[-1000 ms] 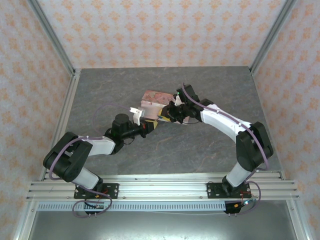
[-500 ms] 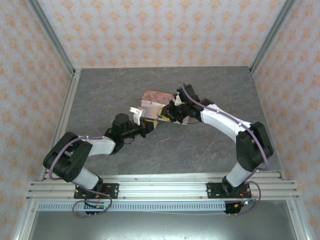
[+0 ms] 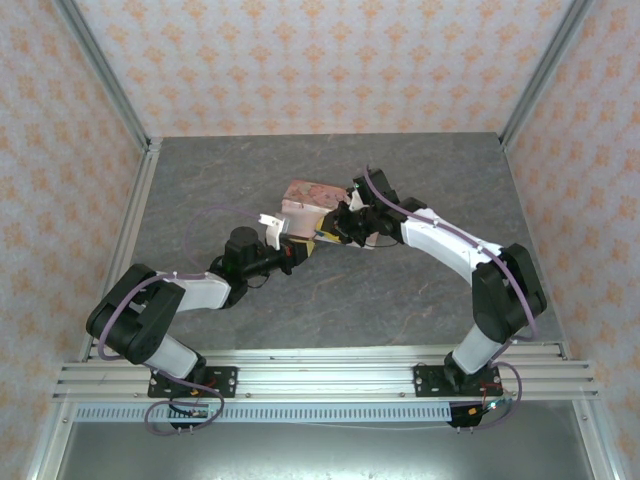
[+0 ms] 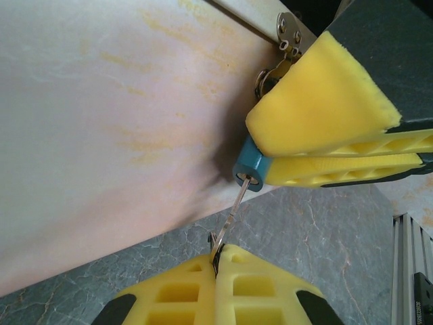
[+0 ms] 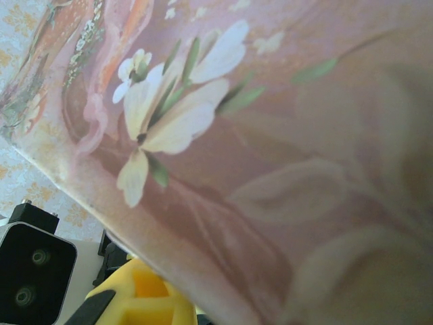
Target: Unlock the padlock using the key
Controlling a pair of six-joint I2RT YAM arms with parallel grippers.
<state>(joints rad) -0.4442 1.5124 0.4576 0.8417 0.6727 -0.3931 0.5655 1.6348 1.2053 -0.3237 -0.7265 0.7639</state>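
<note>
Left end effector (image 4: 216, 256) pinched on key (image 4: 231, 208) — shaft steep, tip at padlock (image 4: 250, 164) keyhole; right end effector (image 4: 287, 157) clamps padlock.

On mid-table (image 3: 200, 180) a tin (image 3: 308, 190), padlock (image 4: 252, 167) against its side, key (image 4: 233, 206) in padlock's keyhole

Overhead rear view; both wrist close-ups on tin (image 5: 270, 169)

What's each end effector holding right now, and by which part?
Left end effector pinches the key by its head end, shaft reaching the padlock keyhole. Right end effector clamps the padlock's teal body.
</note>
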